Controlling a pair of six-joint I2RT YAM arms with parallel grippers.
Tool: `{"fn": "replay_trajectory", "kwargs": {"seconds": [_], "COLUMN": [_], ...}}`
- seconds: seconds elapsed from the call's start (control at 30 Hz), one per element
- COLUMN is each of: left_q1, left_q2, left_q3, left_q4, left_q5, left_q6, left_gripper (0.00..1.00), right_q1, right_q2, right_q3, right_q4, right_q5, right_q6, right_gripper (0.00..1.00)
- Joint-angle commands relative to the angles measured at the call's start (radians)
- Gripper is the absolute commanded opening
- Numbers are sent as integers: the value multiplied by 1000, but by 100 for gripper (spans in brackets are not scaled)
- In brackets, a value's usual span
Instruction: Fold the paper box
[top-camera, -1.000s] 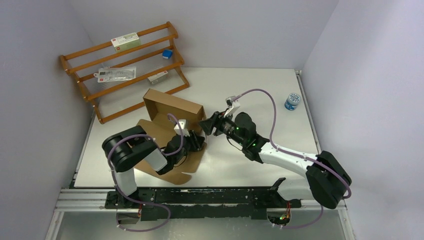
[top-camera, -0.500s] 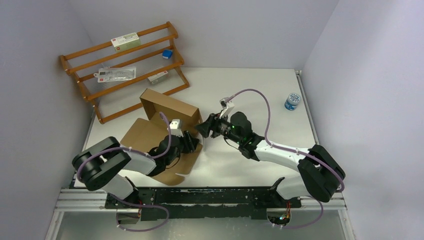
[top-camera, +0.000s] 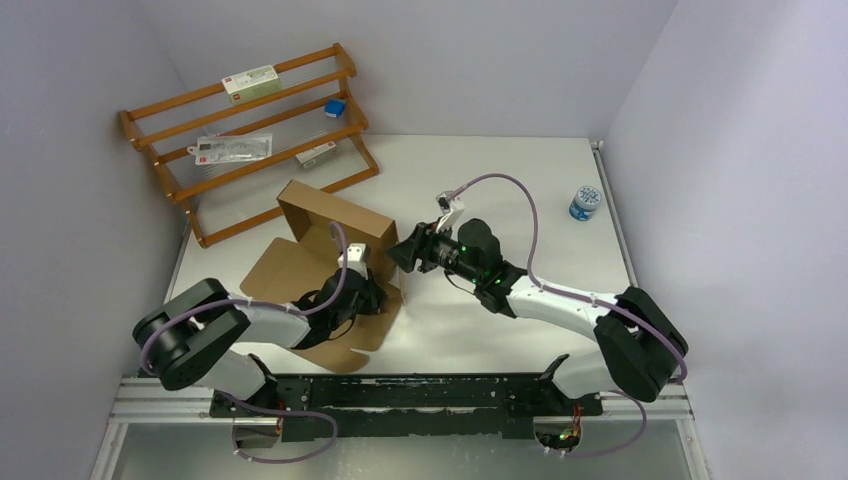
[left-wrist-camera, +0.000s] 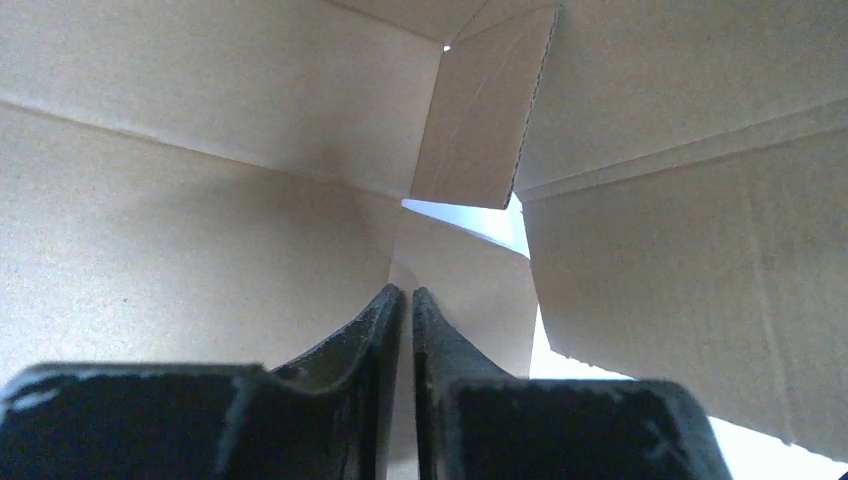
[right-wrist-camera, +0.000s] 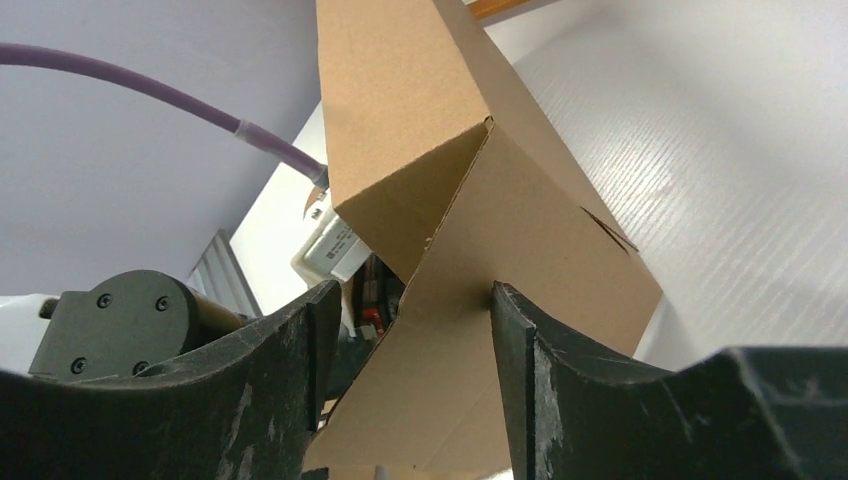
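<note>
**Box (top-camera: 322, 240), partly formed, left of the bench's (top-camera: 520, 180) middle.** The far wall (top-camera: 350, 212) and the side walls joining it stand upright. A broad panel (top-camera: 345, 345) with rounded tabs lies flat toward the near edge, and another lies flat toward the left edge. The left tool (left-wrist-camera: 402, 292) sits inside the box, fingers drawn almost together; whether card is pinched between them cannot be told. The right tool (right-wrist-camera: 412, 292) has its fingers apart, astride the upright corner (right-wrist-camera: 440, 190) facing the right edge, not visibly clamped. Judged about half done: the flat panels remain to be raised, folded over and tucked.
</note>
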Motion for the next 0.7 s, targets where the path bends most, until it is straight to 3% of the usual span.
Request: {"fn": "replay_trajectory", "kwargs": {"seconds": [0.0, 0.33, 0.43, 0.67], "left_q1": [2, -1, -21, -69], "left_q2": [78, 297, 315, 307], "left_q3": [30, 45, 61, 78], "left_q4": [-38, 285, 311, 318], "left_q5": [78, 174, 152, 78], "left_q6": [-12, -138, -141, -126], "left_gripper": [15, 14, 15, 19], "right_q1": [-2, -6, -24, -63], "right_q2": [-13, -75, -85, -60], "right_q3": [23, -4, -15, -34], "right_q4": [-22, -71, -113, -102], "right_q5": [-29, 47, 127, 106], "right_q6": [24, 19, 24, 57], "right_gripper": [60, 61, 62, 63]}}
